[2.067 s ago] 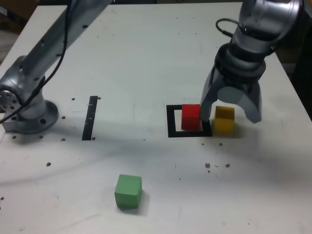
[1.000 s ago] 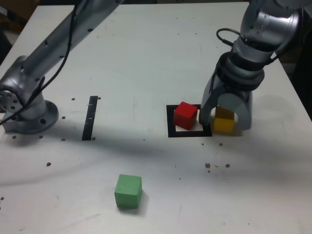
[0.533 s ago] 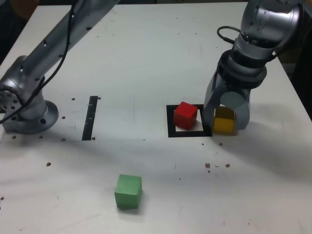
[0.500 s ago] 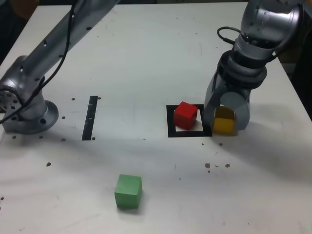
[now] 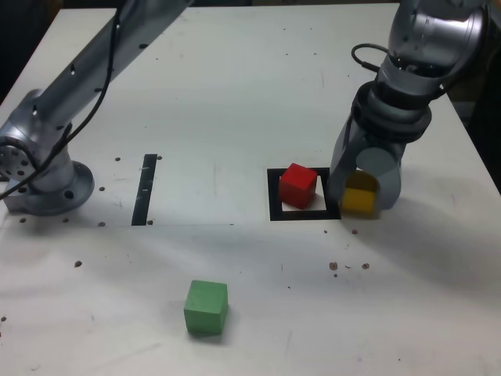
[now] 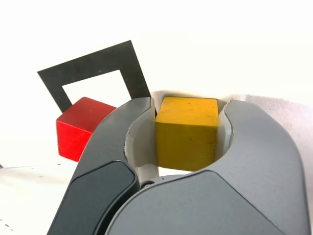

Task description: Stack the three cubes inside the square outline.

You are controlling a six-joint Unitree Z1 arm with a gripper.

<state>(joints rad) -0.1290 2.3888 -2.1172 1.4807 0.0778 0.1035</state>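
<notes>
I see my big grey arm (image 5: pixel 102 70) reaching over the white table (image 5: pixel 235 94). My gripper (image 5: pixel 362 196) is squeezed tight on the yellow cube (image 5: pixel 360 200), just beside the square outline (image 5: pixel 275 196) on the exterior view's right. The red cube (image 5: pixel 298 186) sits turned inside the outline. The green cube (image 5: pixel 206 307) sits alone, well apart, nearer the camera.
</notes>
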